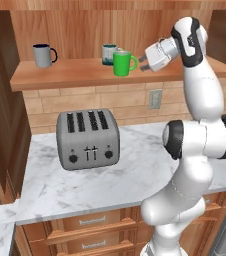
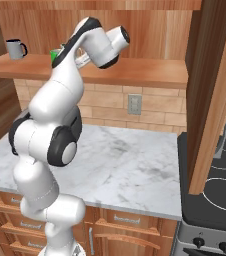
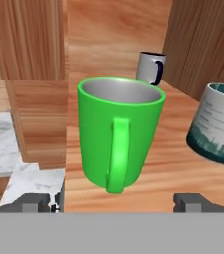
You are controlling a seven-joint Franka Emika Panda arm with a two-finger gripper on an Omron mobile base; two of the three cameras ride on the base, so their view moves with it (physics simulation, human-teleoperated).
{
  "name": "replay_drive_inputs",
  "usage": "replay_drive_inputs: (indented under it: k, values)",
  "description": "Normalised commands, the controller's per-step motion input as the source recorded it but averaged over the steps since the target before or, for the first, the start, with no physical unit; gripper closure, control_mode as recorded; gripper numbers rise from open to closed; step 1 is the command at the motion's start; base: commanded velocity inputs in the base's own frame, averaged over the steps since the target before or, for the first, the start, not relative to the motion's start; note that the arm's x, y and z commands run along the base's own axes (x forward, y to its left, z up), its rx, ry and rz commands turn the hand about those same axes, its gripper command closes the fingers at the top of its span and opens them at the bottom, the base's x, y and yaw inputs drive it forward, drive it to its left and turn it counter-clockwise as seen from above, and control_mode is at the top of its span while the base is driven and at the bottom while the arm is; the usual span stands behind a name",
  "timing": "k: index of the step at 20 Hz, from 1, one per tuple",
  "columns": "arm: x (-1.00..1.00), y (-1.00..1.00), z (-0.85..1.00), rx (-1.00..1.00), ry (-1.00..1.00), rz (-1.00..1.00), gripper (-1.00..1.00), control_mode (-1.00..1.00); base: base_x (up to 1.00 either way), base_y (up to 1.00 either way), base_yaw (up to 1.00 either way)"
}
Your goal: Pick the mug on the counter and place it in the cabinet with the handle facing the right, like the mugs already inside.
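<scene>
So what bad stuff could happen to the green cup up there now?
1. The claw is open right beside the green mug's handle; if it pulls away crookedly, a finger could catch the loop and spin or tip the mug.
2. The white-and-teal mug stands close behind it, so a bump could knock the two together.
3. The green mug sits near the front edge of the cabinet; a nudge might send it down onto the counter.
</scene>
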Motion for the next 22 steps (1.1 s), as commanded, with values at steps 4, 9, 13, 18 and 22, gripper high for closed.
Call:
replay_drive_inputs:
  k: [4,9,13,18,22]
  values:
    - [-0.36,0.09,0.0,0.04,0.0,0.0,-1.0,-1.0,0.0,0.0,0.0]
    - [-0.37,0.11,0.0,0.03,0.0,0.0,-1.0,-1.0,0.0,0.0,0.0]
    - [-0.44,0.13,0.0,0.01,0.0,0.0,-1.0,-1.0,0.0,0.0,0.0]
    - [-0.56,0.15,0.0,0.0,0.0,0.0,-1.0,-1.0,0.0,0.0,0.0]
    - [-0.62,0.16,0.0,0.0,0.0,0.0,-1.0,-1.0,0.0,0.0,0.0]
